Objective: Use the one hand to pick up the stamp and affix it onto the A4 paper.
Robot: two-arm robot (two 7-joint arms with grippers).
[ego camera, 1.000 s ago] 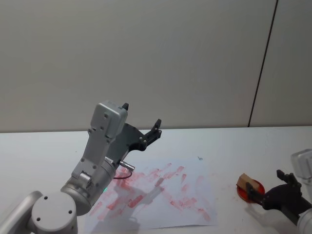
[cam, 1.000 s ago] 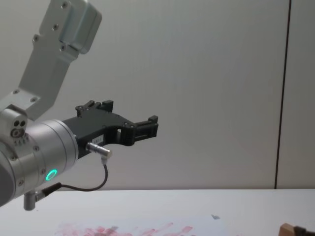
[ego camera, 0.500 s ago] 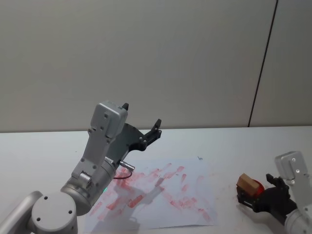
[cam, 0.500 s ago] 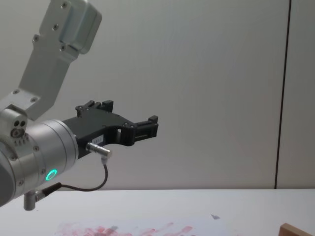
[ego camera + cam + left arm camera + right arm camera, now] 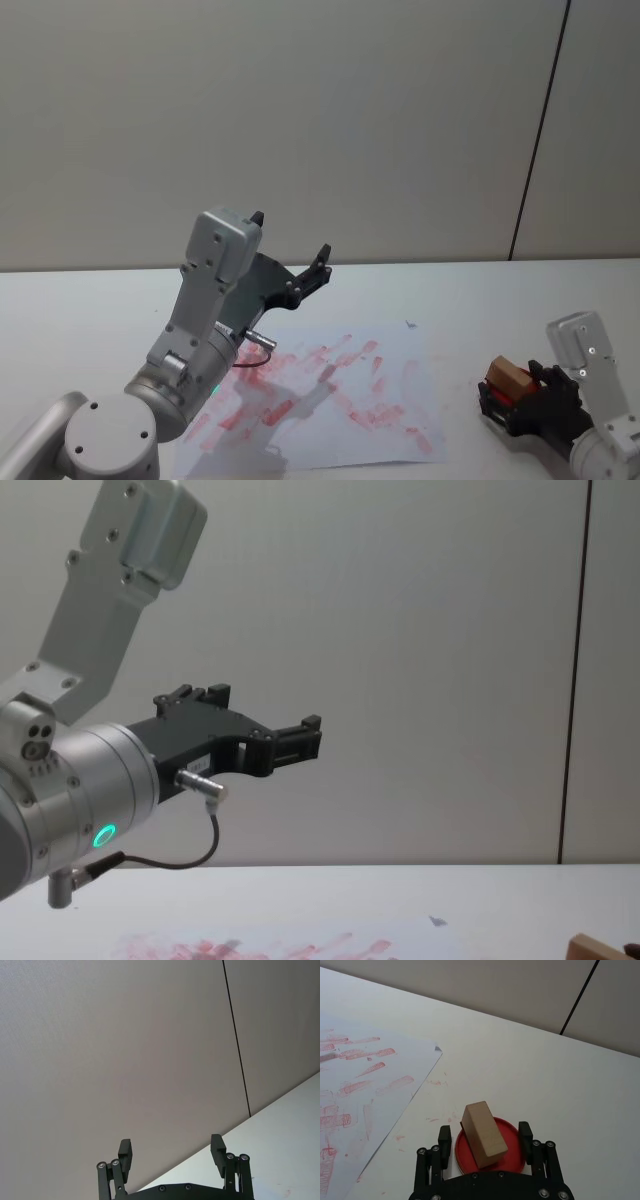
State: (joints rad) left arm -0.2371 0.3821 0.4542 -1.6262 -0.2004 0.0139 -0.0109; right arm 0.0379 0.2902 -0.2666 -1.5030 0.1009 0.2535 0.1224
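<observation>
Stamp (image 5: 481, 1130) on red pad (image 5: 512, 1154), R gripper (image 5: 484, 1133) fingers (image 5: 524, 1132) spread astride

Soft, even light falls from overhead, and the wall (image 5: 400, 120) is a flat, evenly lit grey. The left arm (image 5: 205, 330) throws a faint, soft-edged shadow onto the paper (image 5: 395, 345). The stamp (image 5: 482, 1132) is bright on top and dimmer on its side. A green ring light (image 5: 103, 834) glows on the arm
</observation>
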